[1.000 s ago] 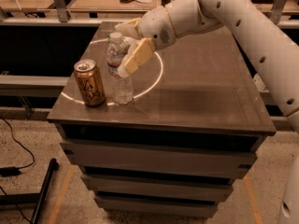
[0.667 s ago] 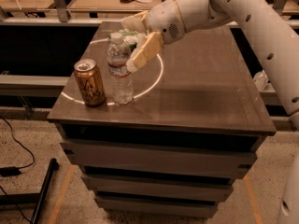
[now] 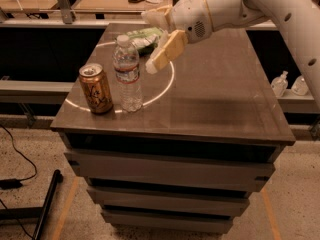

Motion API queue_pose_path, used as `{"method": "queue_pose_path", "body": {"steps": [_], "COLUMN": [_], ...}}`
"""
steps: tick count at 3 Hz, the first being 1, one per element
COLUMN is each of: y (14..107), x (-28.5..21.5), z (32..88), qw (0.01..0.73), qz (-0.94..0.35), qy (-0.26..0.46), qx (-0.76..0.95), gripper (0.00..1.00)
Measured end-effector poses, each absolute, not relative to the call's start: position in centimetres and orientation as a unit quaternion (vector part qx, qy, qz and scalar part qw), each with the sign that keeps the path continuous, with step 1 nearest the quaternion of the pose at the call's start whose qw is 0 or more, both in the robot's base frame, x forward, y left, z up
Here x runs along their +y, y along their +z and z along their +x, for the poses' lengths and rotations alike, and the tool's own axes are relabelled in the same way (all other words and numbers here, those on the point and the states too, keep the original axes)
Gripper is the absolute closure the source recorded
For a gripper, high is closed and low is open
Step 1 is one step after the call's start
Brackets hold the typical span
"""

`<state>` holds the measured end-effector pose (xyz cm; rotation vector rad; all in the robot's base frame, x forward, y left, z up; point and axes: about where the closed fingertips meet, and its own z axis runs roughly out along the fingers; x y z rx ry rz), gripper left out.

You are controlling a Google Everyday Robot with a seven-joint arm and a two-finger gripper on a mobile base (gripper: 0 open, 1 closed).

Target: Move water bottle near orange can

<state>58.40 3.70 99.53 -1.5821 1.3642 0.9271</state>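
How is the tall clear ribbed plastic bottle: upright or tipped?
Upright: the water bottle rests on its base, cap up, beside the orange aluminium can. The open gripper hangs apart, to its right.

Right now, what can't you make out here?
Camera view:
- Green snack bag: partly hidden behind the water bottle and the open hand hovering right of the bottle.
- Bottle label text: too small.
- Orange can markings: illegible.
- Arm: cut off by the right edge.

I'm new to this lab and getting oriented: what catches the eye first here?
The pale end effector hovers open above the far left part of the dark table, holding nothing. In front of it, near the table's front-left corner, the water bottle stands upright close beside the orange can.
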Motion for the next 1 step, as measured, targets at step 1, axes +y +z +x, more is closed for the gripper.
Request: {"method": "queue_pose_path", "body": {"steps": [1], "y": [99.53], "x": [3.70], "z": [58.40], "qw": [0.415], "qz": [-0.630], "qy": [0.369], "qx": [0.543], "gripper": [0.00]}}
